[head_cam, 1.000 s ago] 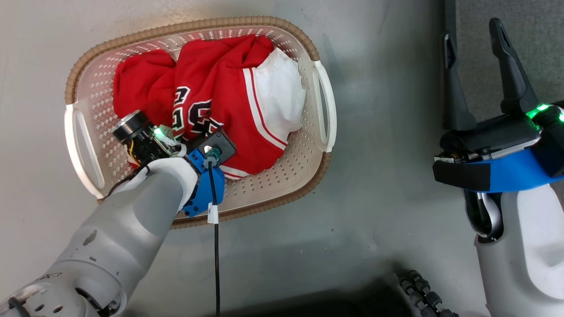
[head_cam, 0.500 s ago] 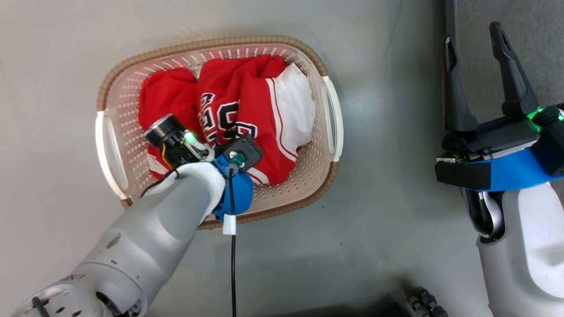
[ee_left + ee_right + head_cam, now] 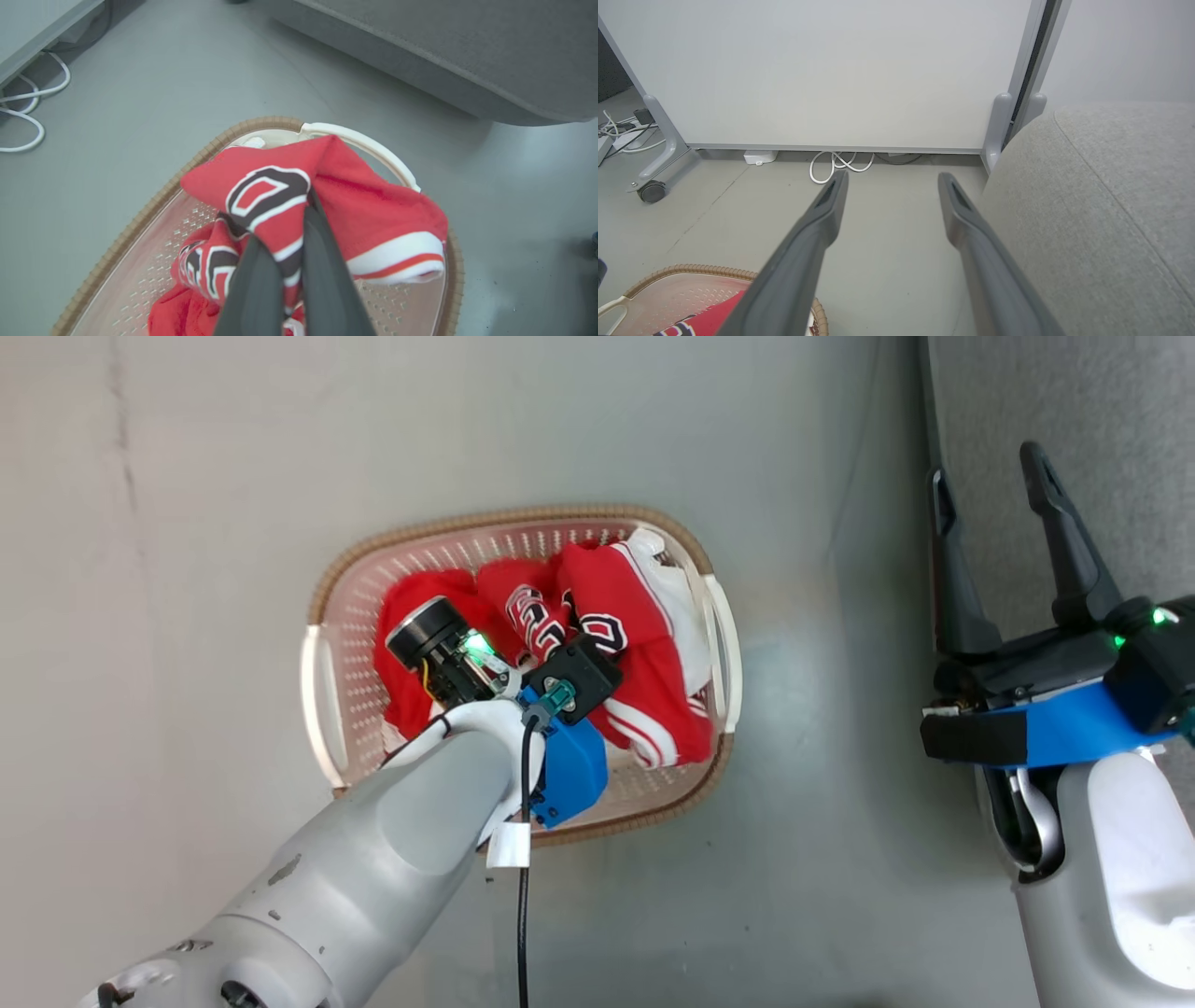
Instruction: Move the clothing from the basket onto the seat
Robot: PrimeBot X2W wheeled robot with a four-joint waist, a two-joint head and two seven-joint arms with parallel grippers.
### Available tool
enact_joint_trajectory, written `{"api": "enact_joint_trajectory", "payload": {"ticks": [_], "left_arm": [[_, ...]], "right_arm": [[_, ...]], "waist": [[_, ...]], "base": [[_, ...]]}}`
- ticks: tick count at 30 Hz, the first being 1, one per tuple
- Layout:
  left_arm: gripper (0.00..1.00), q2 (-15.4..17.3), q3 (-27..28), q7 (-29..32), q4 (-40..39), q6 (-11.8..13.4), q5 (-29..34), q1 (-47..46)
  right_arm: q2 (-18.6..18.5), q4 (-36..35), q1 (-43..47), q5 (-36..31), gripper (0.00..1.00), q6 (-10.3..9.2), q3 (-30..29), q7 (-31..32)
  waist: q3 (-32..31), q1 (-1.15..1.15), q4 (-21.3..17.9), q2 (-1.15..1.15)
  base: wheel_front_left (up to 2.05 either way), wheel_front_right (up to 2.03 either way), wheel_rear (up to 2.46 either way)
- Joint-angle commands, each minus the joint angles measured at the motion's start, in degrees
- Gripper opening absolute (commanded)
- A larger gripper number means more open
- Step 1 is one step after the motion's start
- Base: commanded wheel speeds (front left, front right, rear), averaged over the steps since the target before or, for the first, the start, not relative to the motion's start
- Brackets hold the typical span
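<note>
Our left gripper (image 3: 289,224) is down in the basket (image 3: 523,513), fingers pressed together on a fold of the red clothing (image 3: 373,210), right by the black-and-white lettering. The pinched bit tents up around the fingers, and a white-striped hem spreads toward the white handle (image 3: 369,144). The rest lies heaped in the basket. The basket sits on the grey floor (image 3: 187,523), near the seat (image 3: 1074,401) but not touching it. Our right gripper (image 3: 985,467) hovers over the seat's edge, fingers spread wide.
</note>
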Motion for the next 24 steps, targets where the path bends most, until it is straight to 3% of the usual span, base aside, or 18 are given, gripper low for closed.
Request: {"api": "enact_joint_trajectory", "payload": {"ticks": [1, 24], "left_arm": [[0.00, 0.1, 1.0, -0.3, -0.9, -0.1, 0.3, 0.6], [0.00, 1.5, 17.1, -0.3, -14.5, -0.1, 6.2, 9.7]], "right_arm": [[-0.4, 0.4, 0.9, -0.3, 1.00, 0.03, -0.1, -0.2], [1.2, 3.9, 9.3, 0.2, 1.00, 0.03, 0.0, -0.2]], "waist": [[-2.6, 0.00, 1.1, 0.00], [-21.8, 0.00, 2.8, 0.00]], "base": [[0.00, 0.00, 0.00], [0.00, 0.00, 0.00]]}}
